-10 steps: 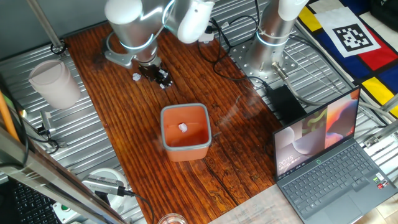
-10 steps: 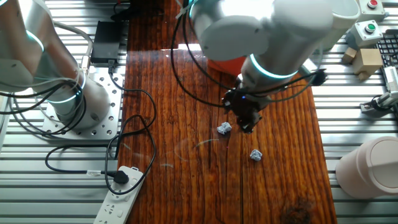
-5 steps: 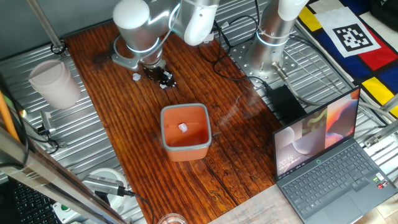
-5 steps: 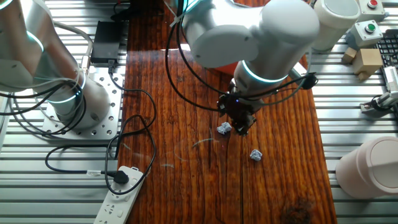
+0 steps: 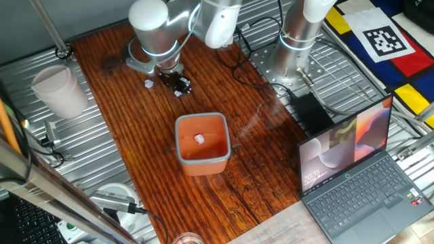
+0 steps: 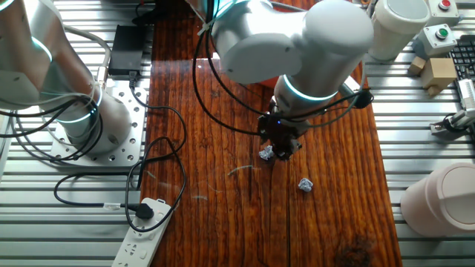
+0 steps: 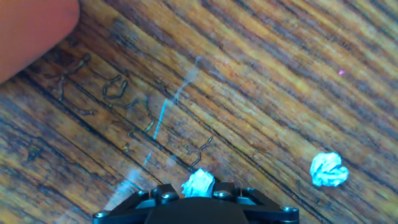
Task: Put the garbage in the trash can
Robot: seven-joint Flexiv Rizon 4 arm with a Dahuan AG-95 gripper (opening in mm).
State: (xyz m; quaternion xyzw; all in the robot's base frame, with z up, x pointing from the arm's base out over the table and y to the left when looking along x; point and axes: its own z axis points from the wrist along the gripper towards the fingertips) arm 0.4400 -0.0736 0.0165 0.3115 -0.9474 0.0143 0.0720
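1. The orange trash can (image 5: 201, 144) stood in the middle of the wooden bench (image 5: 129, 129). One small white scrap (image 5: 200, 139) lay inside it, so part of the job looked done.
2. Two more scraps were out on the bench, well away from the trash can. One scrap (image 6: 266, 153) was right at the end effector (image 6: 282, 150). The other scrap (image 6: 304, 185) lay a little way off by itself.
3. In the hand view, the near scrap (image 7: 198, 183) sat just at the tips of the end effector (image 7: 198, 194). I could not tell if the end effector was wide or closed, or if it had hold of the scrap yet.
4. My guess is that this scrap was being picked up. After that, the far scrap (image 7: 328, 169) would be left to do.
5. A white cup (image 5: 60, 91) stood at the side, away from all this.
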